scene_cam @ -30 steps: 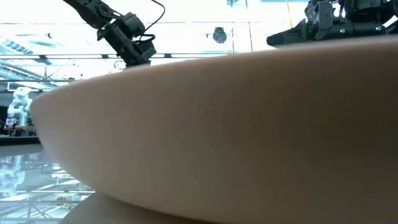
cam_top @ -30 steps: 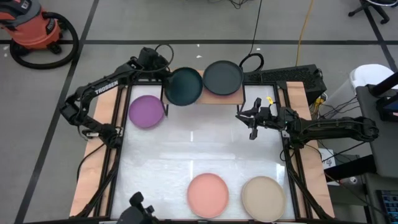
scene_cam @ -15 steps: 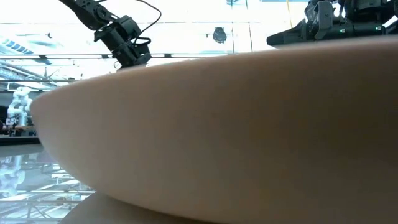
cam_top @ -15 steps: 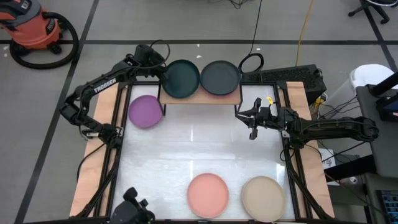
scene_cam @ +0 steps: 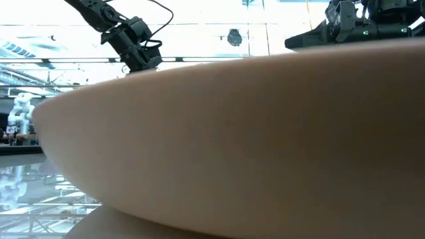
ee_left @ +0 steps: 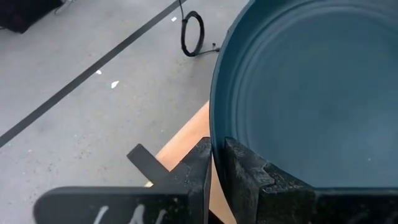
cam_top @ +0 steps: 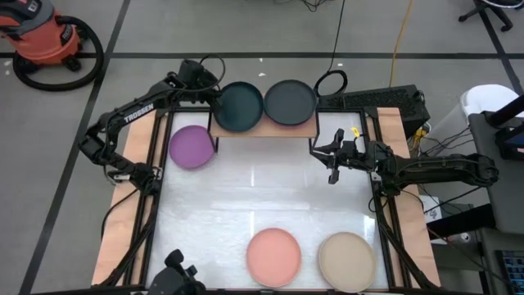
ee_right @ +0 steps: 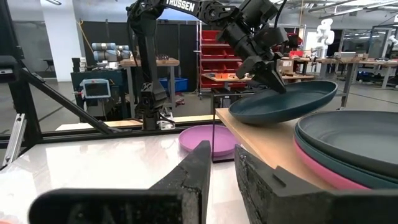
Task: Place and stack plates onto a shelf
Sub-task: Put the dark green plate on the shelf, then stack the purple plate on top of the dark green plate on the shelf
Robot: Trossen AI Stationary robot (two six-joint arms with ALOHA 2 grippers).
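A robot's left tool (cam_top: 214, 96), clamped on the rim of a dark teal plate (cam_top: 240, 105), holds it tilted over the left half of the wooden shelf (cam_top: 266, 129) at the upper centre of the high view; the right wrist view shows its far edge down on the board and the gripped edge raised. To finish the placement well, the arm would need to lower that edge until the plate lies flat, then open its fingers and back away without dragging it toward the neighbouring stack. That stack, a dark grey plate over a second dark teal plate (cam_top: 291, 102) and a magenta plate (ee_right: 339, 171), sits just beside it on the shelf's right half, leaving little margin. The right tool (cam_top: 333, 157), fingers nearly shut and holding nothing, waits above the worktop (cam_top: 246, 201) at right of centre. A purple plate (cam_top: 193, 146) lies near the shelf's left leg, while a salmon pink plate (cam_top: 273, 256) and a beige plate (cam_top: 346, 260) rest along the lower edge, the beige one filling the low view.
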